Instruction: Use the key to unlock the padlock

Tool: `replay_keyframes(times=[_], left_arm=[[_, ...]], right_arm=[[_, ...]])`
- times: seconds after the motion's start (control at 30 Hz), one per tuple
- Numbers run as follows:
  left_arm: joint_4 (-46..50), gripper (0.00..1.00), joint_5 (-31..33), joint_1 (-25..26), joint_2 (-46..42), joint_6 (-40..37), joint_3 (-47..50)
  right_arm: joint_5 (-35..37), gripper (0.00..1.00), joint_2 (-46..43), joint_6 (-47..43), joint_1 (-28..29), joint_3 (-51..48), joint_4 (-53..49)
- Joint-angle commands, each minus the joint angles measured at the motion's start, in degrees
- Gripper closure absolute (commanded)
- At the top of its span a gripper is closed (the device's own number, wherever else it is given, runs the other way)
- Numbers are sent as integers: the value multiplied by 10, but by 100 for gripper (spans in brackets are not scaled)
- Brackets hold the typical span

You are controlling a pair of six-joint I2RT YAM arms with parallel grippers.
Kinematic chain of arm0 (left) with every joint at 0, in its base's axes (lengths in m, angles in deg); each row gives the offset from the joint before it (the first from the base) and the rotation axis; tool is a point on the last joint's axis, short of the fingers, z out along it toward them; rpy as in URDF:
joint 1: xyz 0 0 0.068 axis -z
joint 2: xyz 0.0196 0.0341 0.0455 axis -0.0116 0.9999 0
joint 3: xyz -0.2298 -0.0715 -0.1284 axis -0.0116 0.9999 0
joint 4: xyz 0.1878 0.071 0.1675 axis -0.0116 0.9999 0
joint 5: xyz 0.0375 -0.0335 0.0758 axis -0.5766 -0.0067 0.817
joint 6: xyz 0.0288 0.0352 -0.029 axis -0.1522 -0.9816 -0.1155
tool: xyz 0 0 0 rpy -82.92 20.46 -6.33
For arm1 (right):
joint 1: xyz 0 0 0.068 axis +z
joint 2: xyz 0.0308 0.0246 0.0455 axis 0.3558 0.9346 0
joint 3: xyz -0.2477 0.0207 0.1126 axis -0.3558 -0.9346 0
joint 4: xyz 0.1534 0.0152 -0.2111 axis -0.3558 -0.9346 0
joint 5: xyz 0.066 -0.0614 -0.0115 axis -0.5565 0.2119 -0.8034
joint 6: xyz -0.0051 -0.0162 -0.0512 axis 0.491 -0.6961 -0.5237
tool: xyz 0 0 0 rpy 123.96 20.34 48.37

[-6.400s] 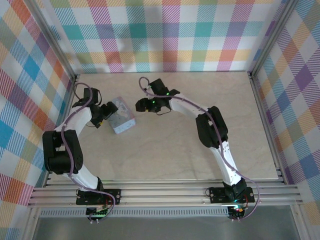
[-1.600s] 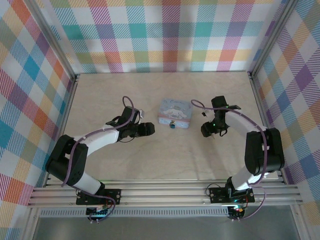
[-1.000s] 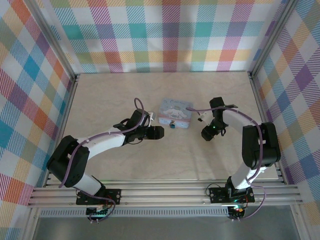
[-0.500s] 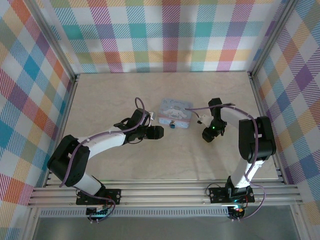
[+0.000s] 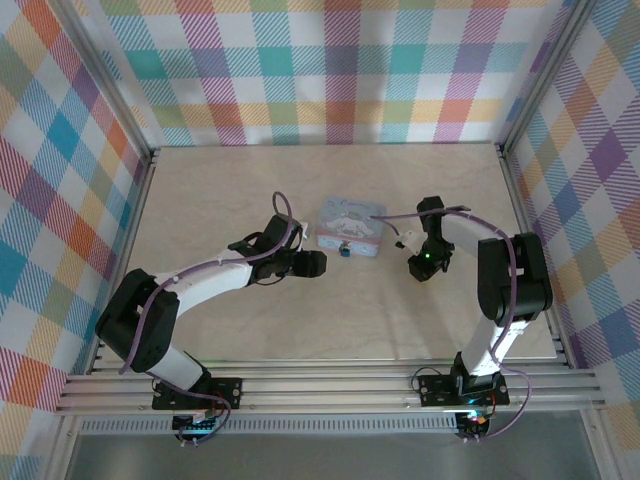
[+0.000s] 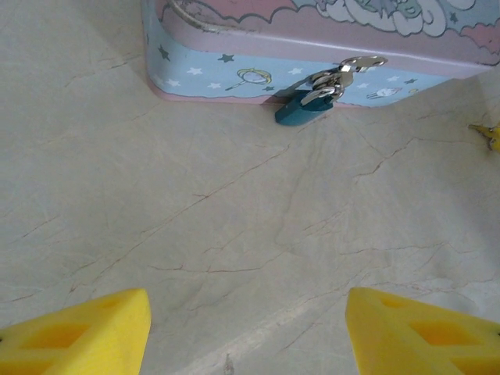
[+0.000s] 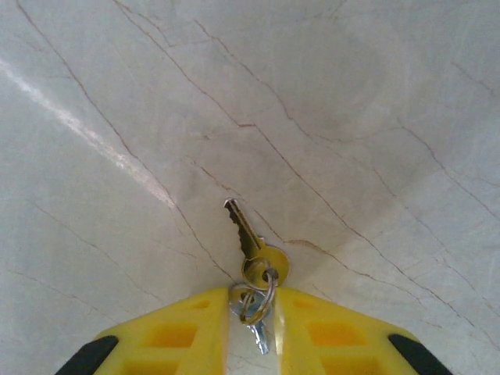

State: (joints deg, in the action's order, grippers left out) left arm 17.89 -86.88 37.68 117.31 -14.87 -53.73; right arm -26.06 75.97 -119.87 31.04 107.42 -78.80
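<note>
The desk [image 5: 250,190] carries one tin box [image 5: 348,226] between the arms. The left gripper [image 6: 247,291], jaws apart, faces the box's single blue padlock [image 6: 305,109] and is nearer. The right gripper [image 7: 251,293], off to the padlock's right, has its jaws closing around a ring of two keys [image 7: 262,262], with the brass blade pointing away from the jaws.

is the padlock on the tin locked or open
Looks locked: the padlock hangs on the tin with its shackle closed, and the key is apart from it, lying between the right gripper's jaws.
</note>
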Motion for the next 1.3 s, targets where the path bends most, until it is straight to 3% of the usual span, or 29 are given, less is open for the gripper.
replay_keyframes(times=[0.0, 0.2, 0.37, 0.47, 0.53, 0.6, 0.67, 0.97, 1.27], left_arm=[[25, 33, 26, 4, 1, -16, -15], [39, 34, 27, -19, -2, 23, -12], [18, 32, -6, -27, -33, 37, 7], [14, 31, -26, -27, -47, 36, 8], [13, 31, -40, -27, -49, 33, 8], [12, 31, -46, -27, -47, 33, 9], [4, 31, -57, -27, -43, 34, 13], [-7, 31, -71, -28, -46, 37, 21], [0, 31, -59, -27, -53, 33, 32]], right_arm=[[-28, 84, -30, 30, 10, 11, -14], [-53, 98, -84, 75, 43, -8, 13], [-102, 100, -151, 124, 53, -35, 46], [-104, 87, -180, 130, 54, -62, 67], [-93, 59, -180, 115, 54, -74, 71], [-74, 42, -162, 93, 53, -73, 60], [-45, 38, -134, 77, 53, -62, 47], [18, 45, -21, 5, 52, -16, 47], [-3, 52, 33, 2, 53, 16, 28]])
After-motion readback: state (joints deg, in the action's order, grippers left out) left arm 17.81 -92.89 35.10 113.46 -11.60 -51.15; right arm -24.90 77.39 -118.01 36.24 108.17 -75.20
